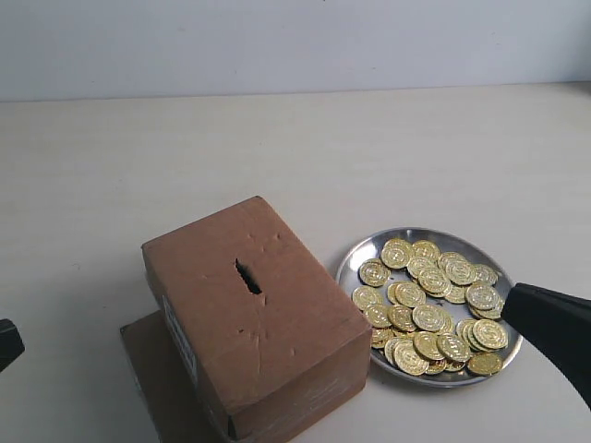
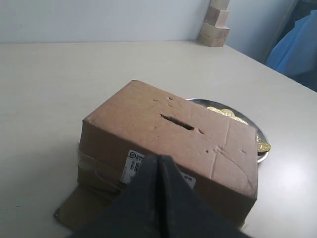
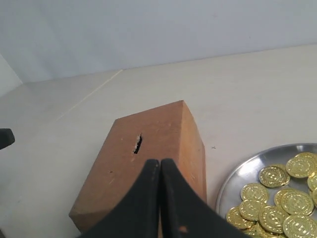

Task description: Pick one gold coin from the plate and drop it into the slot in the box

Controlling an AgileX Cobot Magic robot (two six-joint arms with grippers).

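Note:
The brown cardboard box (image 1: 254,318) stands near the table's front, with the dark ragged slot (image 1: 247,276) in its dented top. To its right the silver plate (image 1: 362,253) holds several gold coins (image 1: 429,317). My right gripper (image 1: 513,301) is shut and empty at the plate's right rim, its tips (image 3: 159,162) pressed together. My left gripper (image 2: 158,157) is shut too, empty, held off the box's labelled side; only a dark corner of that arm (image 1: 7,343) shows at the left edge of the exterior view. The box (image 2: 173,144), slot (image 2: 177,122) and label (image 2: 134,165) show in the left wrist view.
A flat brown cardboard sheet (image 1: 148,360) lies under the box and sticks out to its left. Stacked wooden blocks (image 2: 216,26) stand at the table's far end in the left wrist view. A blue shape (image 2: 297,47) sits beyond the table edge.

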